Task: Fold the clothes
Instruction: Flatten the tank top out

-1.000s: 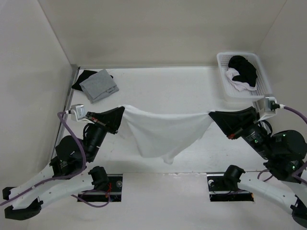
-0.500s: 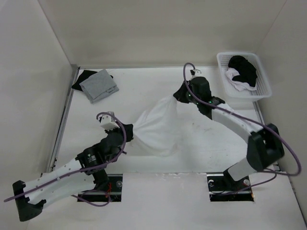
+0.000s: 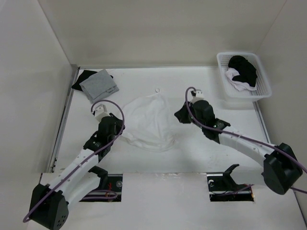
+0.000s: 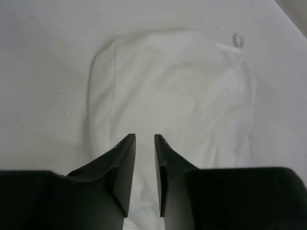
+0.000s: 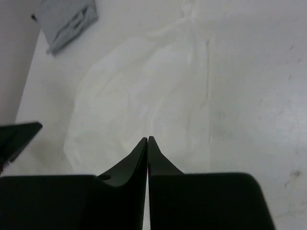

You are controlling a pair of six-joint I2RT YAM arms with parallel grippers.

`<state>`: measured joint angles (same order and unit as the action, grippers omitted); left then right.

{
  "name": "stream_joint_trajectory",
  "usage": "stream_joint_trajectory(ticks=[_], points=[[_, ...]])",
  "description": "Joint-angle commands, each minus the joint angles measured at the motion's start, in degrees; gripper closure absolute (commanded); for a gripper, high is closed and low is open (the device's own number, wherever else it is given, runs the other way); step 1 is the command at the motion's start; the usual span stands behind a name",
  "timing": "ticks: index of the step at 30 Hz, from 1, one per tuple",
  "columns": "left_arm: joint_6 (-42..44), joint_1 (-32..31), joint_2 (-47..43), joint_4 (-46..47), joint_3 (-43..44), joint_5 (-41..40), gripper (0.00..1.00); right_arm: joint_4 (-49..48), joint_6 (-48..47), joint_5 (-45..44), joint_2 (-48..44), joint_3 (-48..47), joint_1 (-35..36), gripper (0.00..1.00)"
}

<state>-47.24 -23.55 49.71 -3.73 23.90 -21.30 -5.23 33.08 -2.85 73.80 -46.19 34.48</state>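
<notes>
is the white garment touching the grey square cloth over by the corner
Apart. The top external view shows bare table between the thin white fabric garment and the folded grey square cloth.

White table [image 3: 144,79], plain beige walls [image 3: 158,28] on three sides

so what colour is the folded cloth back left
Grey. The folded cloth shows best in the top external view.
</notes>
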Motion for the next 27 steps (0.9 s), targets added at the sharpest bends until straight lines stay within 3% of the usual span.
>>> stream_joint_trajectory(ticks=[1, 5, 8, 11, 15, 19, 24, 27], points=[[0.67, -1.62, -6.28, -3.01, -1.48, 4.42, 0.83, -3.46, 2.07, -1.01, -4.61, 8.64, 3.26, 0.96], [-5.21, -7.59, -12.61, -13.92, -5.34, 2.41, 0.9, -4.61, 4.27, -0.58, -12.0, 15.77, 5.29, 0.94], [-9.7, -10.5, -13.07, -16.49, -8.07, 1.0, 0.92, -4.87, 5.15, -0.58, -14.91, 18.15, 5.29, 0.92], [-9.89, -13.22, -7.81, -15.0, -7.3, -0.49, 0.9, -4.96, 5.5, -0.4, -16.14, 18.86, 5.29, 0.91], [-8.66, -15.95, 0.89, -12.54, -5.53, -3.04, 0.79, -4.96, 5.5, -0.4, -16.5, 19.21, 5.29, 0.91], [-7.78, -17.8, 2.76, -6.05, -6.58, -5.33, 0.68, -5.49, 5.59, -0.31, -16.76, 19.83, 5.29, 0.9], [-6.11, -16.83, 5.3, -2.87, -6.15, -4.37, 0.66, -5.84, 5.77, 0.21, -16.76, 20.35, 5.38, 0.9], [-5.4, -16.66, 8.29, -2.34, -5.45, -4.36, 0.72, -5.84, 5.77, 0.22, -17.46, 20.44, 5.38, 0.9]])
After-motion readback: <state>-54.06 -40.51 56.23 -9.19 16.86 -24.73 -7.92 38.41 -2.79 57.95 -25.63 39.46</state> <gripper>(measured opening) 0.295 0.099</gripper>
